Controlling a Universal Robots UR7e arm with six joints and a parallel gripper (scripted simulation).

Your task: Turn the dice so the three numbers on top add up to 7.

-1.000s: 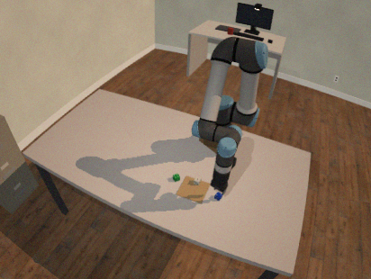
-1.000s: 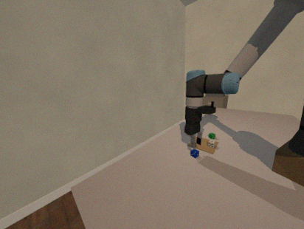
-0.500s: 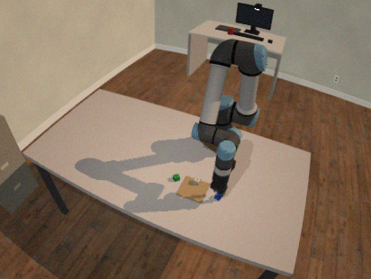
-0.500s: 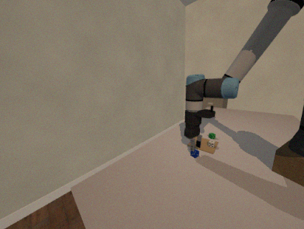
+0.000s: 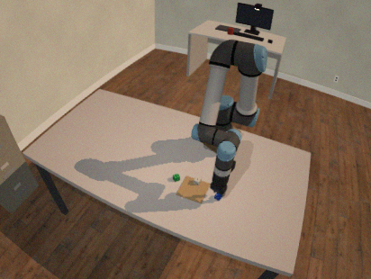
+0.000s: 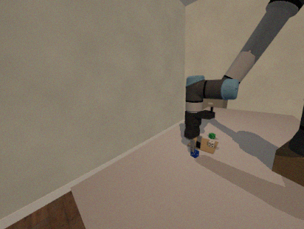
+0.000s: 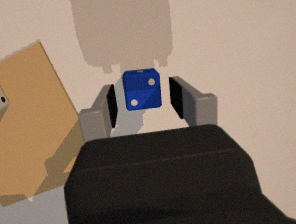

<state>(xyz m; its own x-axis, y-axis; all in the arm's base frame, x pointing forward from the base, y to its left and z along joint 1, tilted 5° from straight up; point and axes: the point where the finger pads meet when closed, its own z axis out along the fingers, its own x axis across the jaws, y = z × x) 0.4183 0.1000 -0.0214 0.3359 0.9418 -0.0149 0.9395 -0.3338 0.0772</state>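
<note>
A blue die (image 7: 142, 89) lies on the table just off the tan mat (image 7: 30, 120), showing two pips on top. My gripper (image 7: 142, 94) is open, low over the table, with one finger on each side of the blue die and gaps on both sides. In the top view the blue die (image 5: 218, 196) lies at the mat's (image 5: 193, 189) right edge below the gripper (image 5: 219, 189). A white die (image 6: 212, 144) sits on the mat. A green die (image 5: 176, 177) lies on the table left of the mat.
The arm's base stands on the table behind the mat. A white desk with a monitor stands by the far wall. A grey cabinet (image 5: 11, 175) is at the left edge.
</note>
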